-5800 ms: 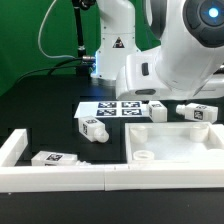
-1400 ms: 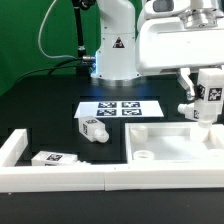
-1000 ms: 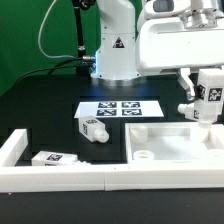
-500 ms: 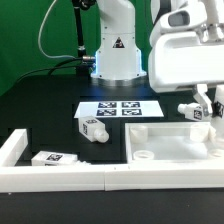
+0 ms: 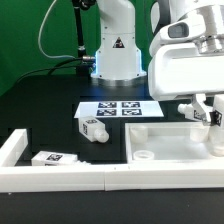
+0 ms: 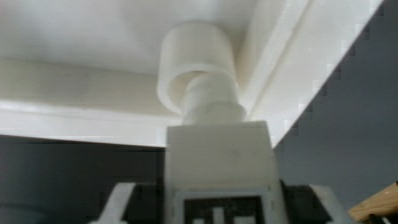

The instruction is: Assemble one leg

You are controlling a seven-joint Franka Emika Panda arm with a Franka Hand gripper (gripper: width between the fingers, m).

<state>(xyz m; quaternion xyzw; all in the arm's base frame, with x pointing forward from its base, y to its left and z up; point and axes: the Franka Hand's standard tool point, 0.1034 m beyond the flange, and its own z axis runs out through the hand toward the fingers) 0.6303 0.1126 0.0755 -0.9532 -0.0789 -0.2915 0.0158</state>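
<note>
My gripper [image 5: 208,113] is shut on a white leg [image 5: 214,135] and holds it upright over the near right corner of the white tabletop [image 5: 165,140]. In the wrist view the leg [image 6: 215,140] runs from between my fingers [image 6: 128,196] to its narrower round end, which is at or just above the tabletop's corner [image 6: 80,90]; I cannot tell if they touch. My gripper [image 6: 221,198] grips the leg's square tagged end. Two loose legs lie on the exterior view's left, one [image 5: 93,128] by the marker board and one [image 5: 52,158] nearer the front.
The marker board [image 5: 120,108] lies behind the tabletop. A white rail [image 5: 60,180] runs along the front and turns back at the left. Another white part [image 5: 188,108] shows just behind the tabletop, next to my gripper. A round fitting [image 5: 146,156] sits on the tabletop's near left.
My arm has moved well toward the exterior view's right. The held leg has gone from behind the tabletop to standing low over its near right corner.
</note>
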